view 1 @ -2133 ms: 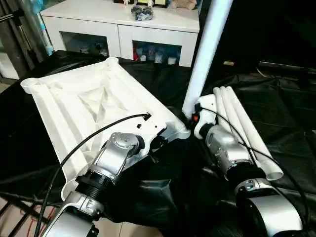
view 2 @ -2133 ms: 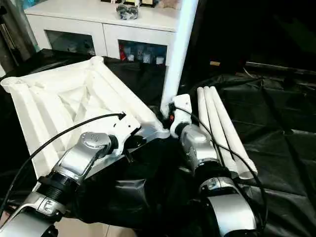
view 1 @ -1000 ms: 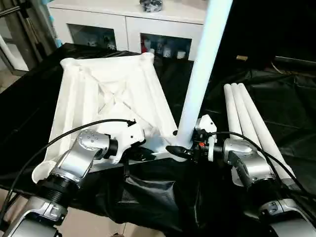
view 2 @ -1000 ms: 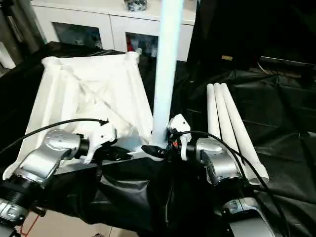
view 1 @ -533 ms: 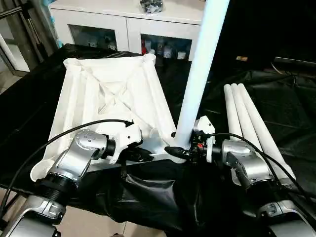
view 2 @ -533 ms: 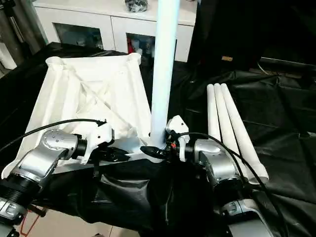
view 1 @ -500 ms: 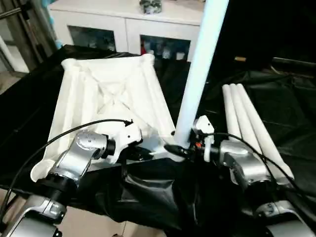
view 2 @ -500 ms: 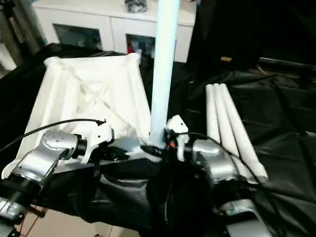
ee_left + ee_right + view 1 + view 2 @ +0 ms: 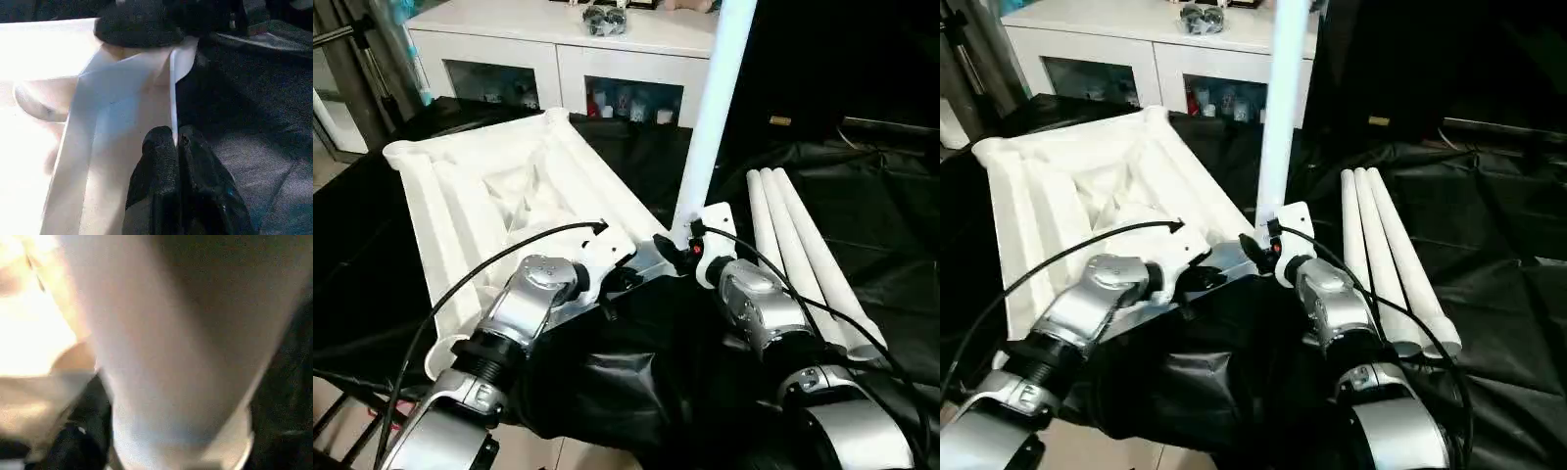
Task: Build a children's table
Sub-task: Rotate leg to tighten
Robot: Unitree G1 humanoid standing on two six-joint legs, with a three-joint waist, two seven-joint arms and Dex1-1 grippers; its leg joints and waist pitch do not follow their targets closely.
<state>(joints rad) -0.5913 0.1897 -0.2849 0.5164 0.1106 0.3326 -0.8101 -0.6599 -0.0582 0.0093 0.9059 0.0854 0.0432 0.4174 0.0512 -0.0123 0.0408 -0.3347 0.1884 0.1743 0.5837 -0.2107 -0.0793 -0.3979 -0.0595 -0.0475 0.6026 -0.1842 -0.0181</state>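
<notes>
the white table top lies upside down on the black-draped counter, ribbed underside up, so its corner sockets face upward for the legs. the left tool is closed on the thin near edge of the top, apparently to steady it. the right tool grips the base of one upright leg standing at the near corner socket, likely seating it there; how deep it sits cannot be told. three spare legs lie side by side on the counter to the right, within reach. a white cabinet stands behind.
</notes>
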